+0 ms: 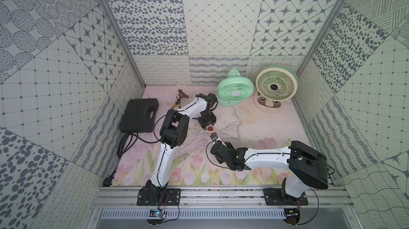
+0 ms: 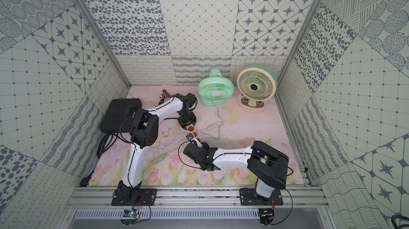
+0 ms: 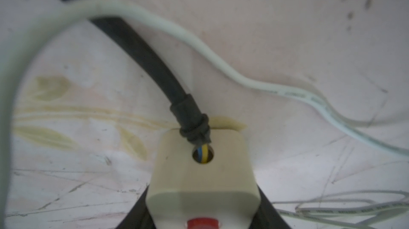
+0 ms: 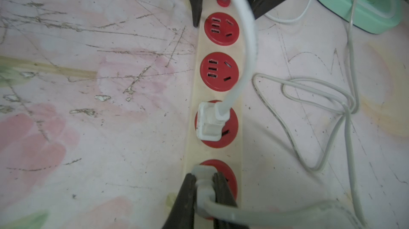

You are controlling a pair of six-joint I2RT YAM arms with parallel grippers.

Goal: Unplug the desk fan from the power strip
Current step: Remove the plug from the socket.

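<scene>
Inspecting the extraction step, not yet completed. Clamping the right gripper (image 4: 205, 192) shut on the grey plug (image 4: 203, 183), pinching it between both fingers, with the plug appearing seated in the red socket nearest these jaws. Locating the power strip (image 4: 210, 153) flat on the flowered mat (image 4: 88, 128), running straight ahead from the right jaws toward the left gripper (image 4: 225, 17). Closing the left gripper across the far end of the strip, one finger on each long side, with the small red switch (image 4: 223, 0) between the fingers and the black cord (image 3: 141, 50) leaving the bar just ahead of them. Judging this grip to be bracing the bar against the coming pull. Noting a white plug (image 4: 210, 121) sitting in the next socket ahead of the right jaws, apart from both grippers, and two empty sockets between it and the left jaws. Following the grey cord (image 4: 265, 213) sideways out of the right fingers. Failing to trace it in these views to either the green fan (image 1: 235, 89) or the cream fan (image 1: 275, 85), both standing well beyond the grippers. Judging the next move: drawing the grey plug straight out, square to the strip face, holding the left grip firm against lifting, and steering clear of the thick white cord arching over the sockets.
</scene>
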